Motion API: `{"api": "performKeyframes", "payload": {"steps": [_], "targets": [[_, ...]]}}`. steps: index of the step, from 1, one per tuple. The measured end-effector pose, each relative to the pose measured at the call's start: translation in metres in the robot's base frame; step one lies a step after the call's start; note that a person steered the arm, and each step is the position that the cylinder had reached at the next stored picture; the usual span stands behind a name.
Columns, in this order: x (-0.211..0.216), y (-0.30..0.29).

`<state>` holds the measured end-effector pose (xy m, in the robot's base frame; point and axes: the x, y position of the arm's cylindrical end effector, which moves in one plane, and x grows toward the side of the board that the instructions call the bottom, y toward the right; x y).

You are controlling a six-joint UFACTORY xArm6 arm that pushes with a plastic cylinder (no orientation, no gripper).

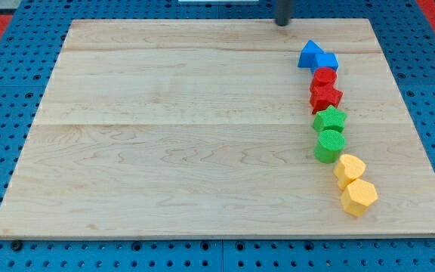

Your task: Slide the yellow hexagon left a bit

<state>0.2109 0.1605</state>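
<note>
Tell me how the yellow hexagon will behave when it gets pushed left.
The yellow hexagon looks squat and flat-based, so it should slide, not roll or tip. It appears to touch the other yellow block, which may get nudged. An off-centre push would probably spin it. My tip is far off, at the view's top.

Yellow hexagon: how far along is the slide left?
Done: nothing visible; the yellow hexagon sits at the view's bottom right, touching the other yellow block. In hand: my tip is at the board's top edge, far from it. Left: the approach and the whole push.
</note>
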Motion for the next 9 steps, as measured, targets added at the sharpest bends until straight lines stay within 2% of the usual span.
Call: {"api": "performKeyframes", "payload": {"steps": [1,2,3,4,5,6,7,8,9], "targets": [[0.060,0.098],[0.162,0.113],[0.244,0.113],[0.304,0.097],[0.328,0.040],[0.327,0.007],[0.326,0.008],[0.328,0.047],[0.353,0.028]]}}
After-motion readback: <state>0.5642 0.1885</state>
